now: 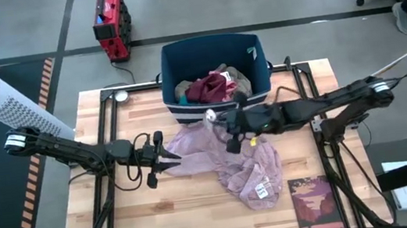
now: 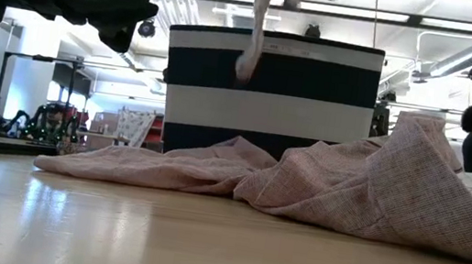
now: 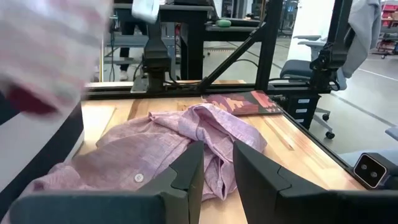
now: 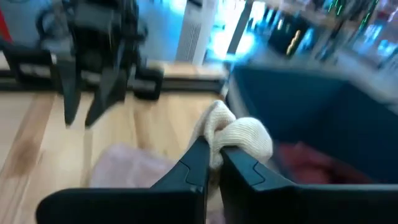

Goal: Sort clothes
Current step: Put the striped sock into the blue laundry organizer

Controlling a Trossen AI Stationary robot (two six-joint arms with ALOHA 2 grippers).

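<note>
Cream knitted cloth (image 4: 233, 138), clenched in right gripper (image 1: 220, 120), hangs at the dark blue white-striped bin's (image 1: 169, 77) 6 o'clock; we see left gripper (image 1: 170, 158) released, mauve-pink shirt (image 1: 242, 168) between.

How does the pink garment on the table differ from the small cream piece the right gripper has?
The pink garment lies spread and crumpled on the table; the cream piece hangs pinched in the right gripper, above the table near the bin. The pink garment is much larger and shows a white tag; the cream piece is a small bunched wad. Both are soft fabric.
</note>
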